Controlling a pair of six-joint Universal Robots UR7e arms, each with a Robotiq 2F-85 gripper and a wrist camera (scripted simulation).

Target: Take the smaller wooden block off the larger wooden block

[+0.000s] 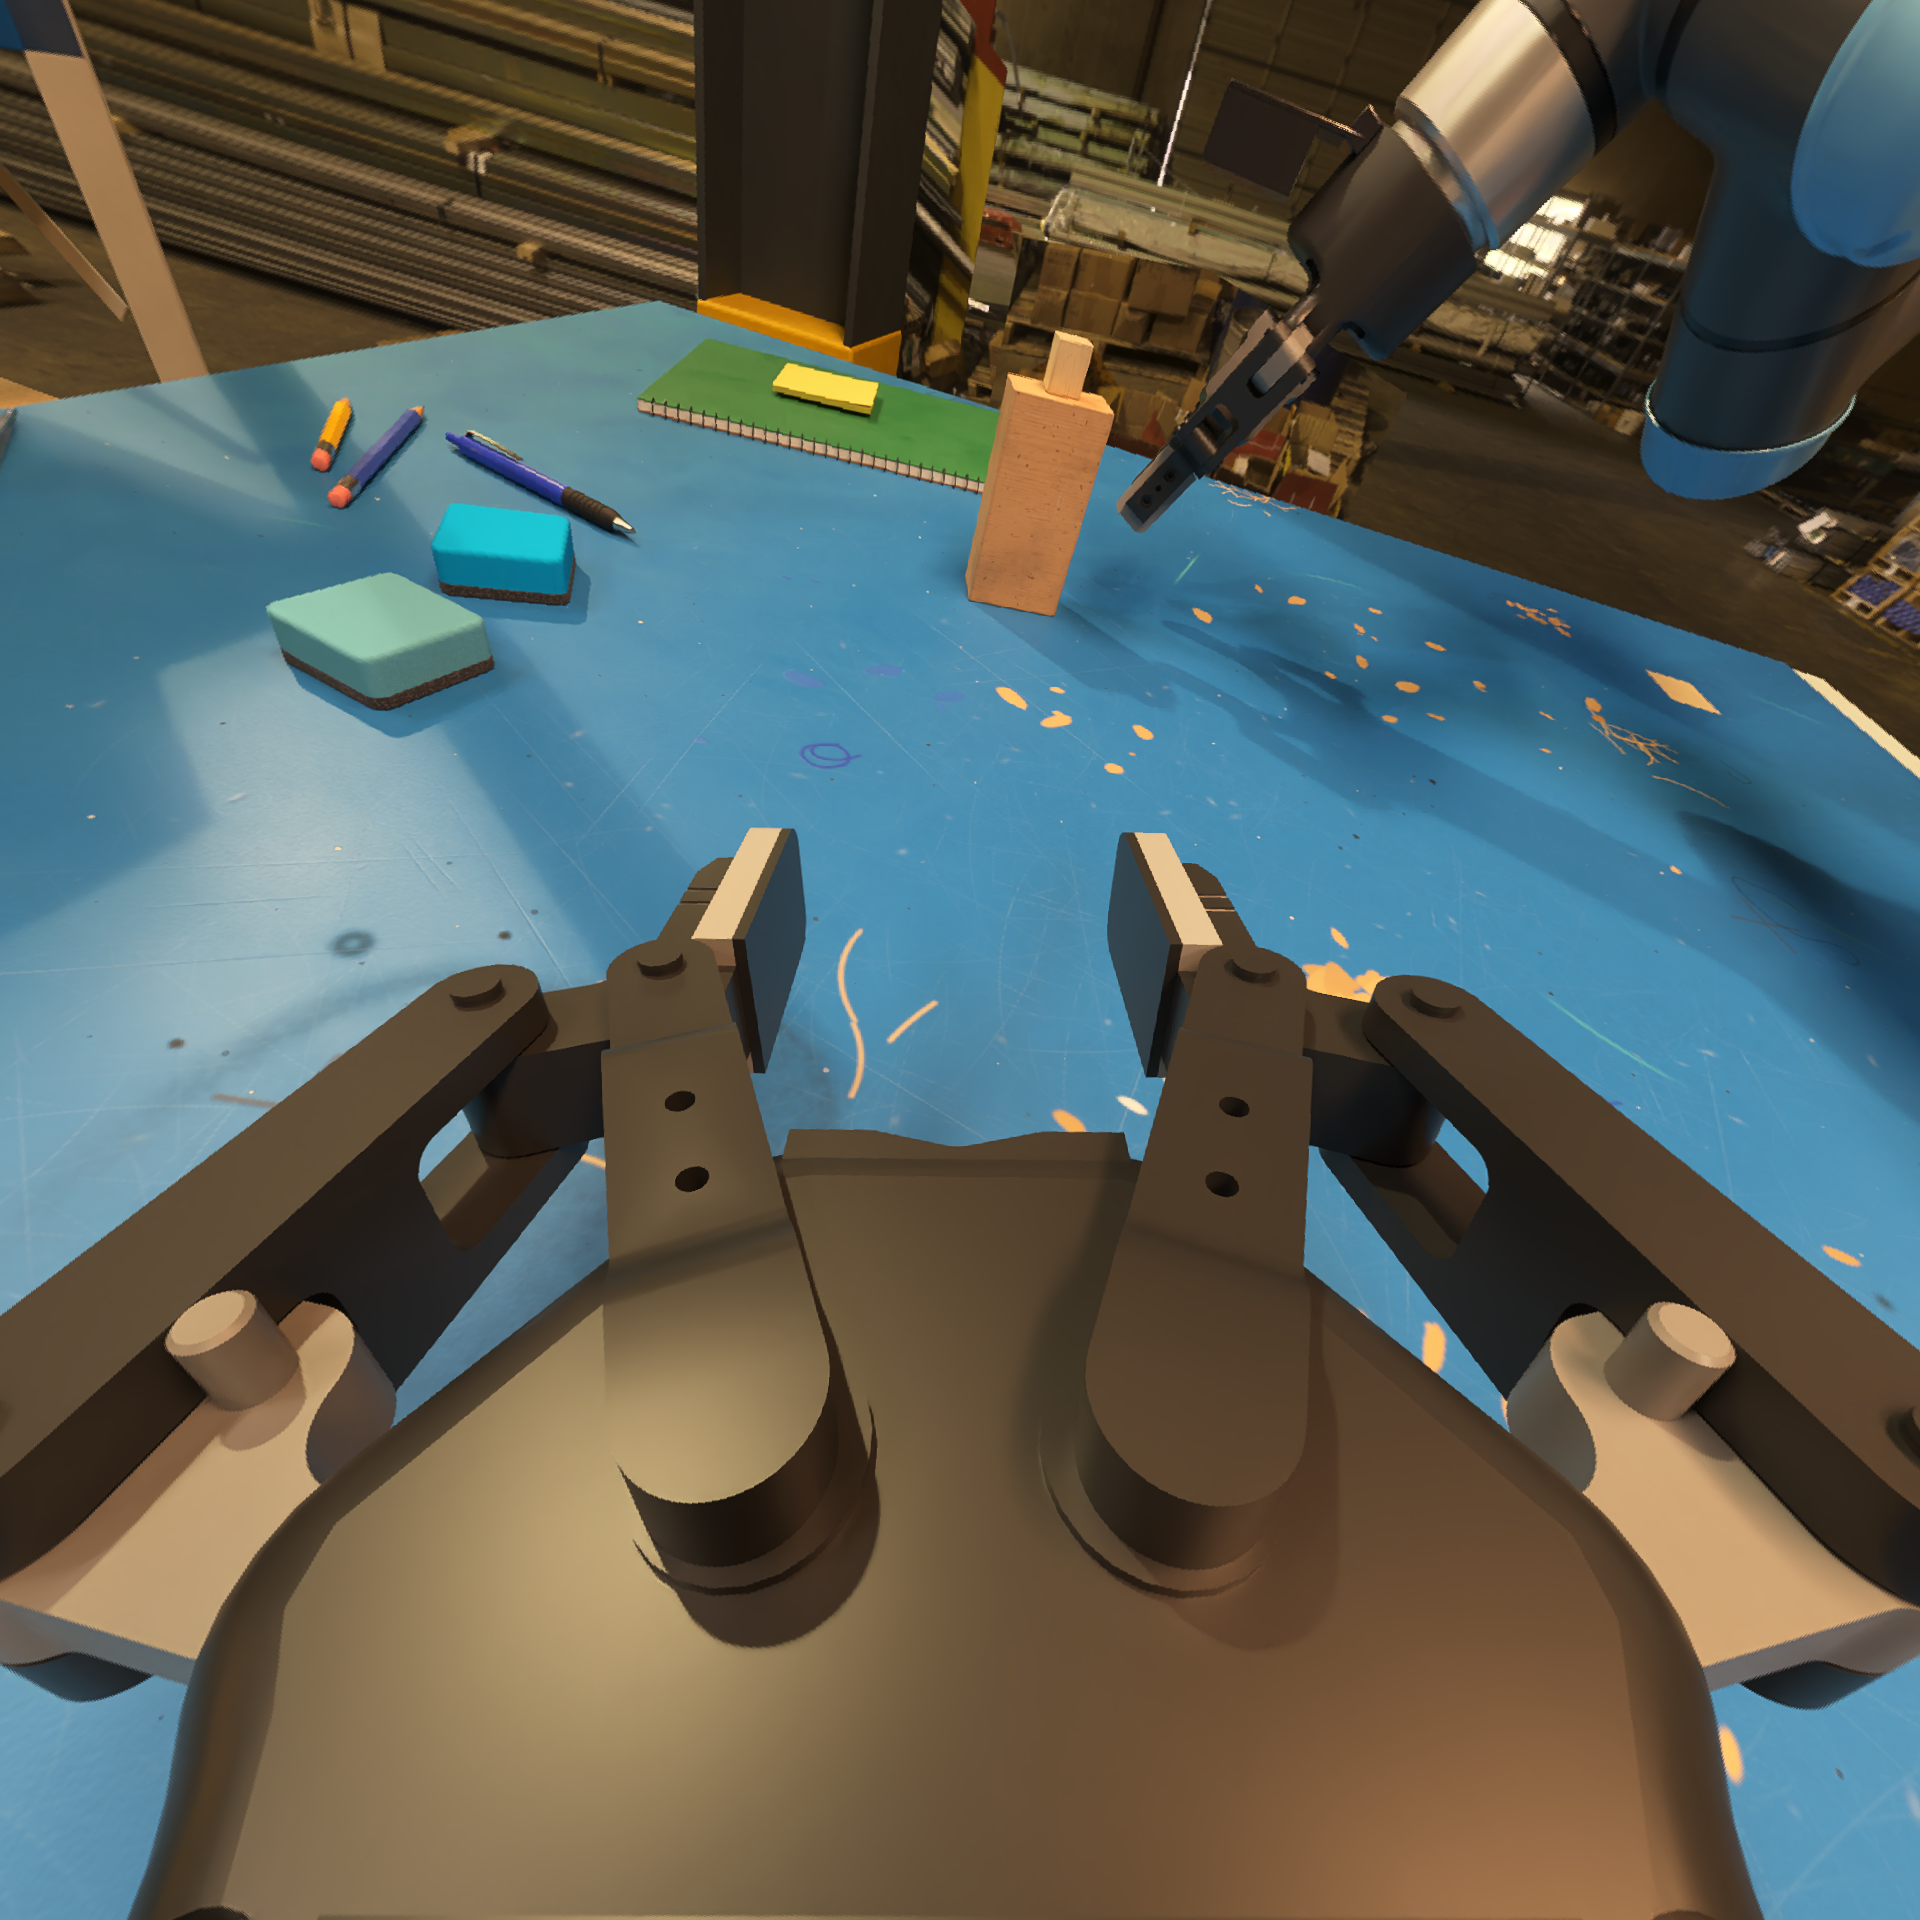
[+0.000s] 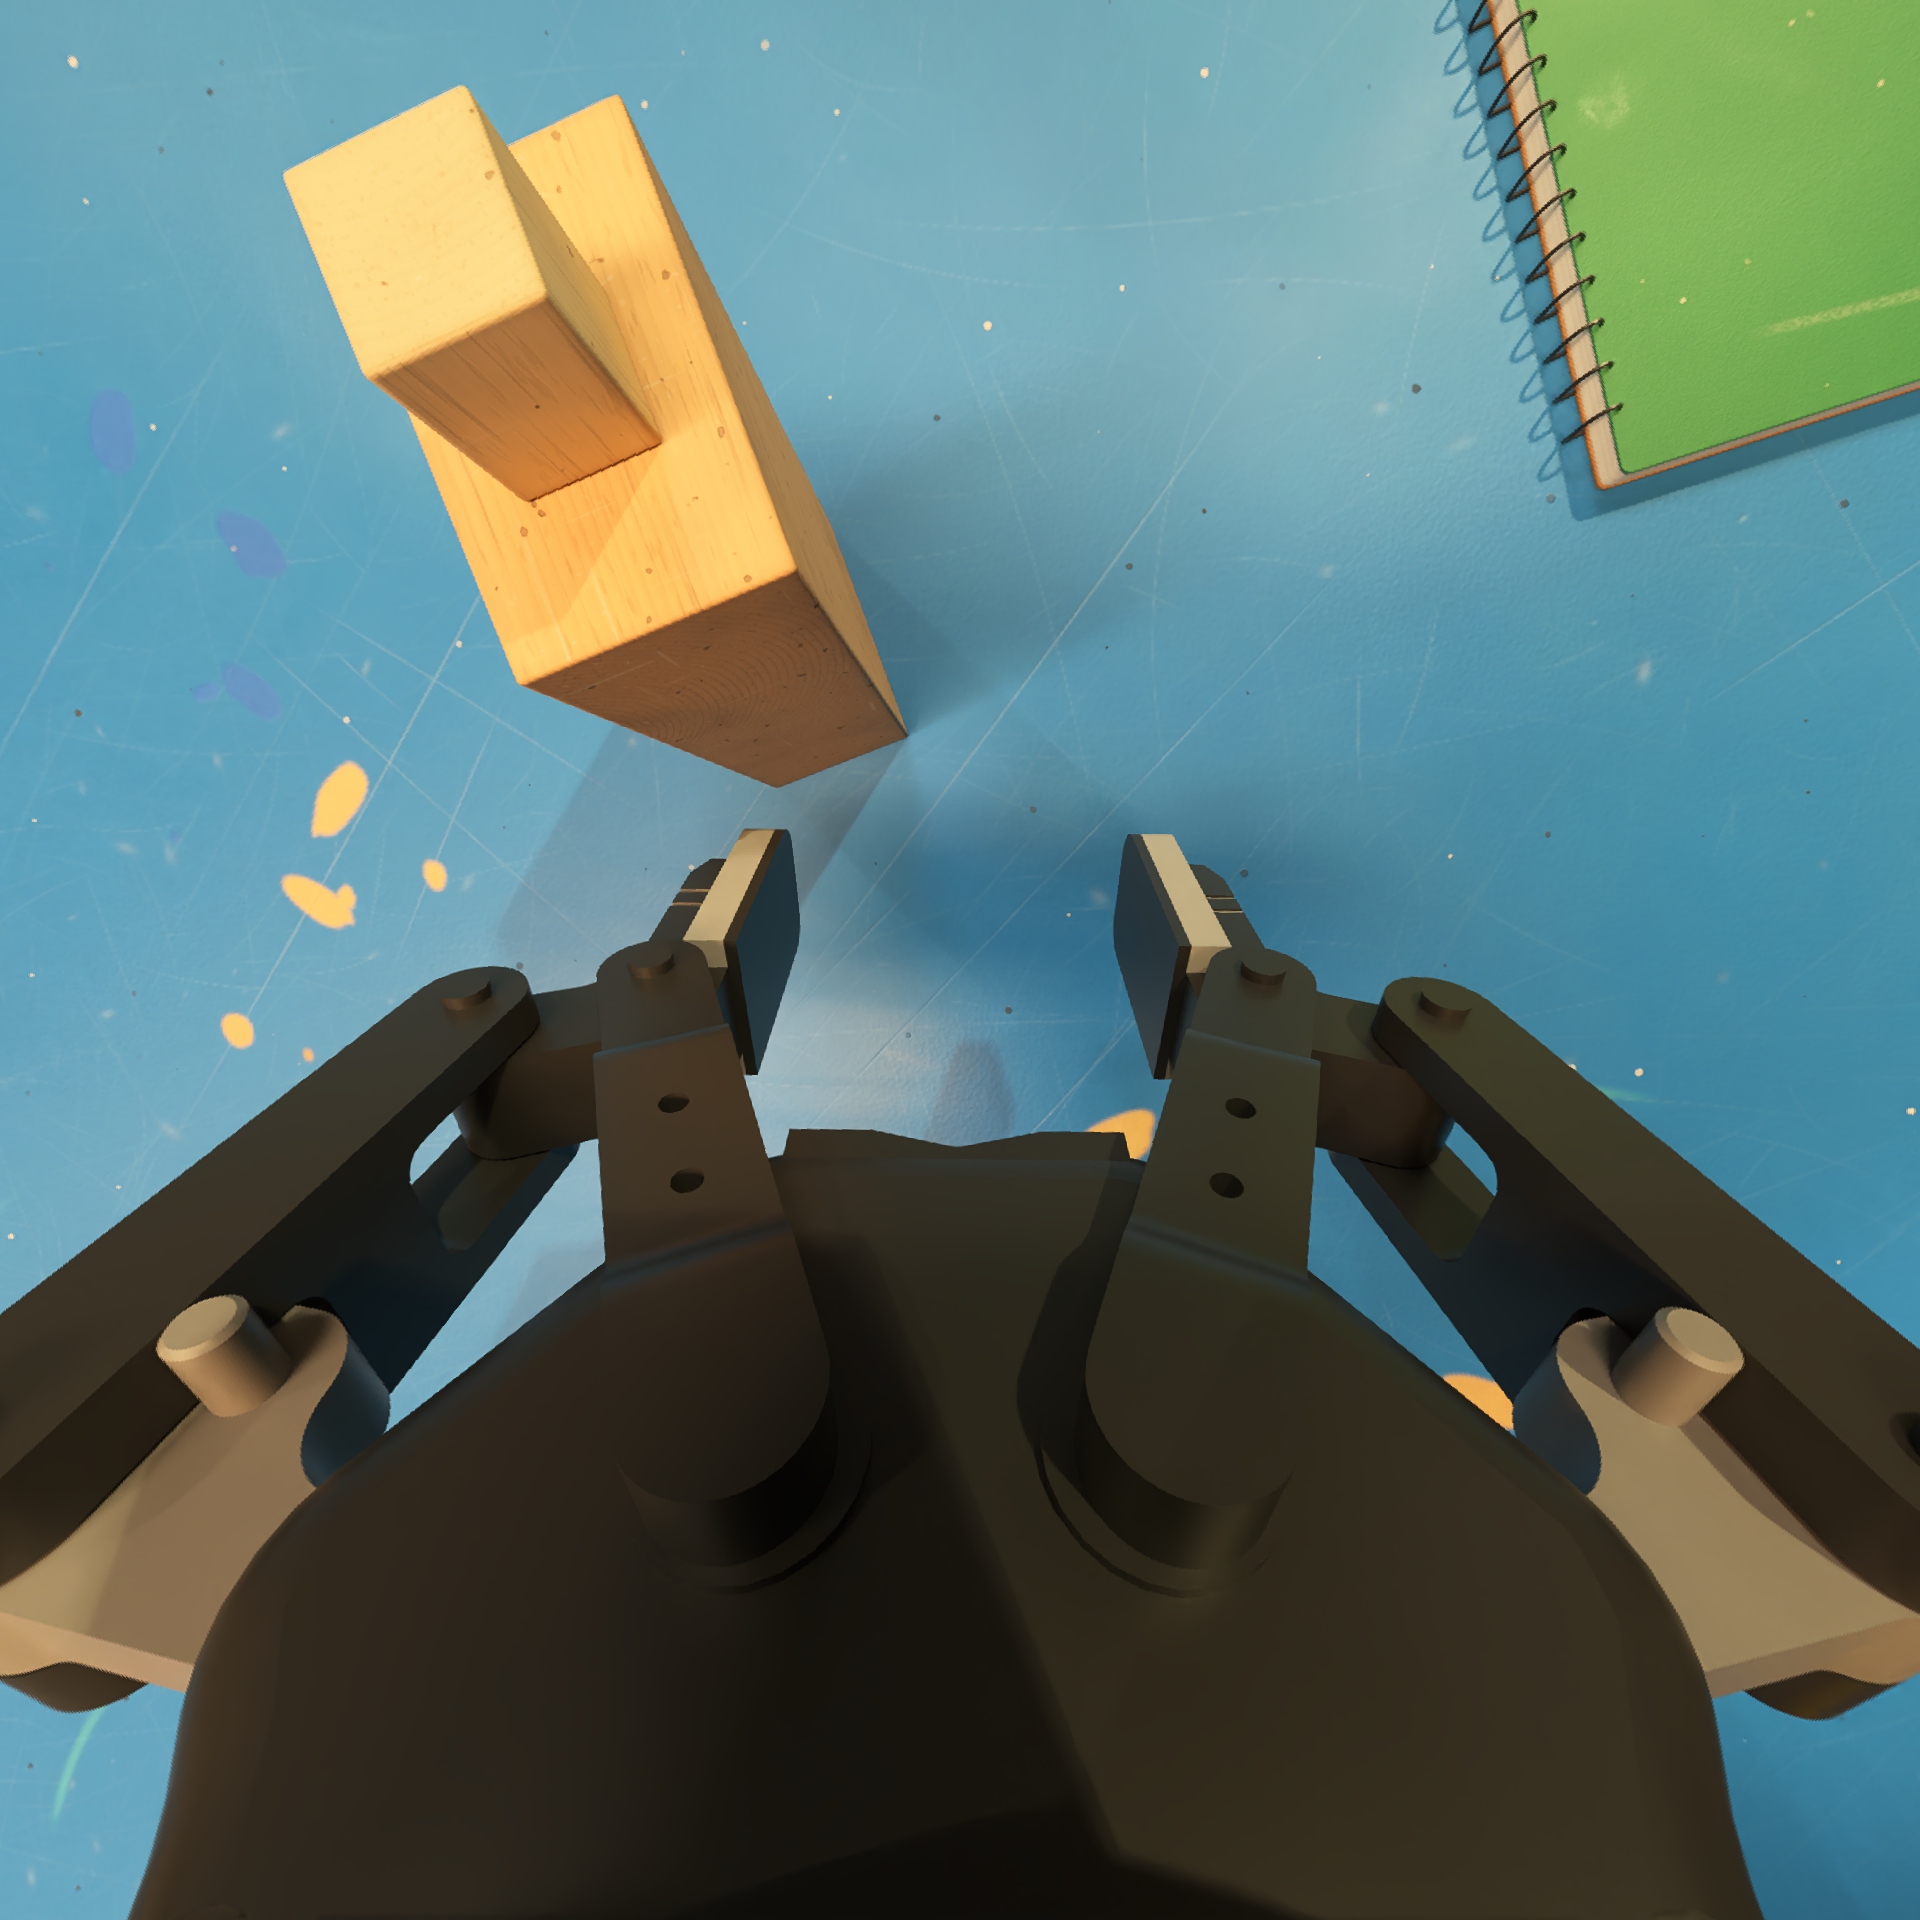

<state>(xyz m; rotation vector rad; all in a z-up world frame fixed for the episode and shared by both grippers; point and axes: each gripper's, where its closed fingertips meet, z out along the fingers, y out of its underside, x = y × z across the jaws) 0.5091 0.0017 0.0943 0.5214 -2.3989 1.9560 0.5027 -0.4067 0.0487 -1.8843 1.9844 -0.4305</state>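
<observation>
The larger wooden block [image 1: 1034, 499] stands upright on the blue table, with the smaller wooden block [image 1: 1068, 364] resting on its top. In the right wrist view I look down on both: the smaller block [image 2: 457, 291] on the larger block [image 2: 665, 561]. My right gripper [image 2: 956, 935] is open and empty, hovering above the table beside the blocks; it also shows in the left wrist view [image 1: 1164, 488], just right of the larger block. My left gripper [image 1: 956, 935] is open and empty, well in front of the blocks above the table.
A green spiral notebook [image 1: 831, 421] with a yellow pad [image 1: 826, 387] on it lies behind the blocks; it also shows in the right wrist view [image 2: 1745, 239]. Two erasers [image 1: 504, 551] [image 1: 379, 636], pencils [image 1: 376, 455] and a pen [image 1: 540, 483] lie at the left.
</observation>
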